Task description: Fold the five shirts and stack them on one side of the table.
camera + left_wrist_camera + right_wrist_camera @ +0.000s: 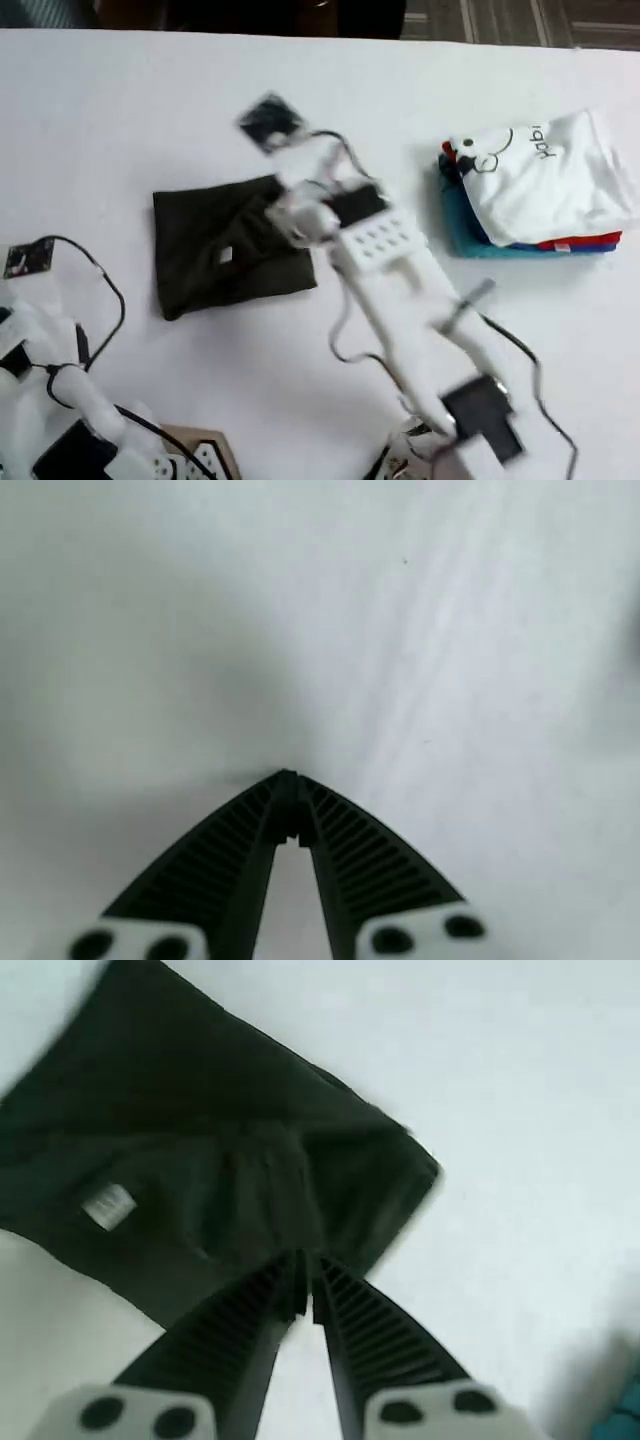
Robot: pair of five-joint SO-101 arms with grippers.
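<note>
My right end effector point(303, 1285) sat pressed together at the black shirt's point(200, 1160) edge. My left end effector point(288, 810) was closed too, over bare surface point(200, 630). The high view gave me the folded stack point(540, 180), well apart from that shirt.

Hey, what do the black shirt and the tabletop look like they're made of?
The black shirt: soft matte fabric, likely cotton knit; it creases and bunches and carries a small sewn tag. The tabletop: smooth hard white surface with faint streaky sheen; laminate or painted board, cannot tell which.
</note>
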